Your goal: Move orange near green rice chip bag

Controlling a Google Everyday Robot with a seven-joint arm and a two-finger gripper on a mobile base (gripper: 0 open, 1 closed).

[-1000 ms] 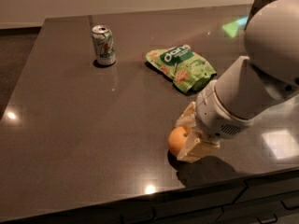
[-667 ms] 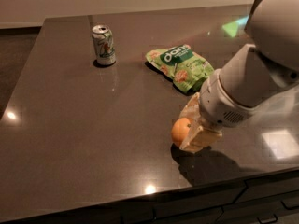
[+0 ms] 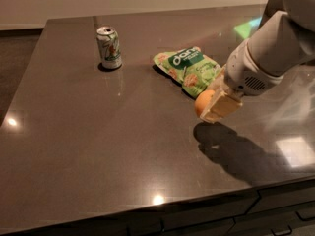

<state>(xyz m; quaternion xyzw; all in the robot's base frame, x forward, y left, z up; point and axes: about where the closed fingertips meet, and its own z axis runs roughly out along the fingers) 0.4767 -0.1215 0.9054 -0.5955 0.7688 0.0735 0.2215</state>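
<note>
The orange [image 3: 202, 103] is held between the cream fingers of my gripper [image 3: 212, 103], lifted a little above the dark tabletop, with its shadow below. The gripper is shut on the orange. The green rice chip bag [image 3: 189, 69] lies flat on the table just behind and left of the orange, its near edge very close to the fruit. My white arm [image 3: 268, 53] comes in from the right.
A pale green-and-silver soda can [image 3: 109, 47] stands upright at the back left. The dark table [image 3: 88, 132] has its front edge near the bottom, with drawers below. The table's right part lies under my arm.
My gripper has lifted the orange off the table and carried it back and to the right, closer to the chip bag.
</note>
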